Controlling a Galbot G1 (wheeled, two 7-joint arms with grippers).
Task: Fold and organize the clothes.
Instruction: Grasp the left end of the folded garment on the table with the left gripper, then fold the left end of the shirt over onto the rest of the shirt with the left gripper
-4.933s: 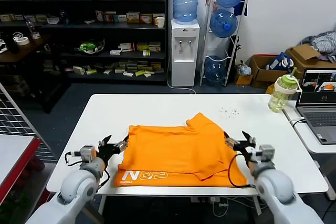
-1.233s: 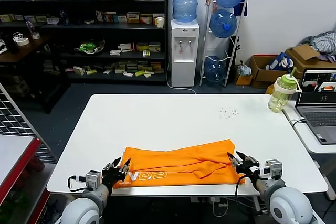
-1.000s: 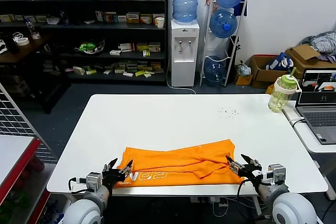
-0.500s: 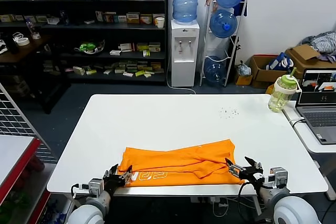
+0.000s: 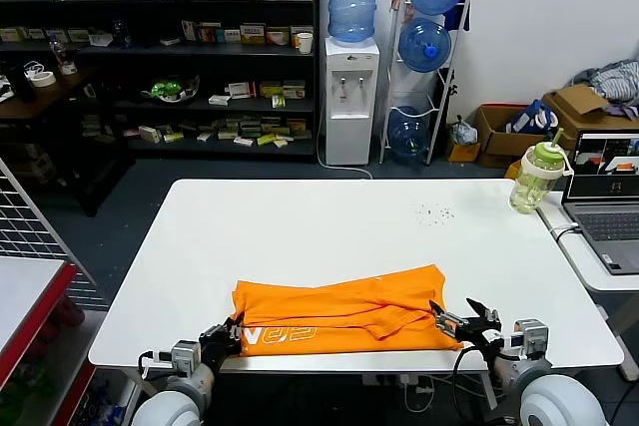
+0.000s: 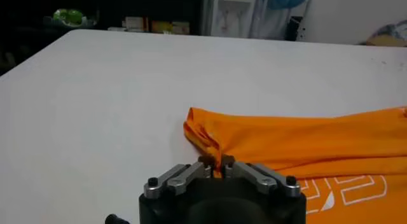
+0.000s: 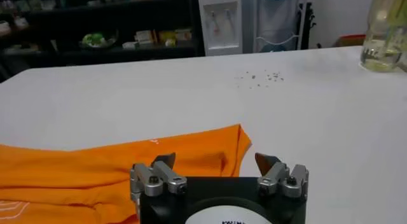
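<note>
Head view: the orange T-shirt (image 5: pixel 339 308) is seen folded into a long band near the front edge of the white table (image 5: pixel 329 221), stretched between the 2 grippers. The left gripper (image 5: pixel 222 334) is placed at the shirt's left end, and in the left wrist view its fingers are pinched narrow on a bunched fold of orange cloth (image 6: pixel 218 163). The right gripper (image 5: pixel 457 319) is held just beside the shirt's right end, its fingers spread wide, with nothing gripped. A green-lidded bottle (image 5: pixel 537 176) is set well beyond the right gripper.
</note>
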